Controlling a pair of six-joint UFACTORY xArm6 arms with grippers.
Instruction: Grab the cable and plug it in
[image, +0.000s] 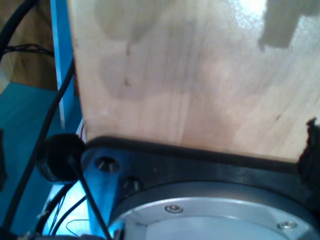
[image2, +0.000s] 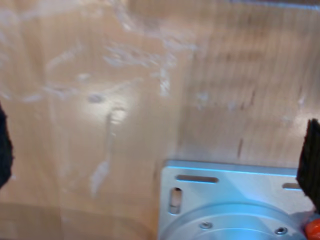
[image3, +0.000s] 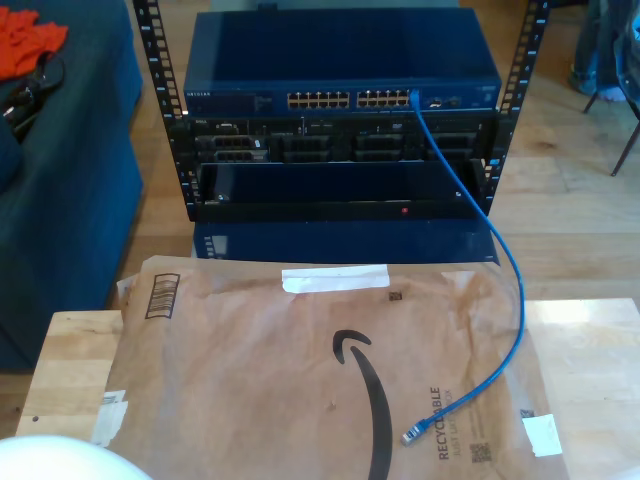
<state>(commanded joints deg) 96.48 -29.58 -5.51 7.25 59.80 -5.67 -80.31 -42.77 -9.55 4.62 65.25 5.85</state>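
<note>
cable (image3: 505, 300) has one end in the switch (image3: 340, 95), upper frame; loose plug (image3: 413, 435) lies ungrabbed, lower right; both my grippers are open.

Worktop (image3: 70, 350): pale wood, lying before me under a large brown paper mailer.
Mailer (image3: 300, 380): creased, printed with a black curved arrow, a barcode and the word "RECYCLABLE", patched with white tape.
Rack (image3: 340, 130): black frame on the wooden floor beyond the worktop, a dark blue network switch on top.
Orange cloth (image3: 25, 35): at the exterior view's upper left.
</note>
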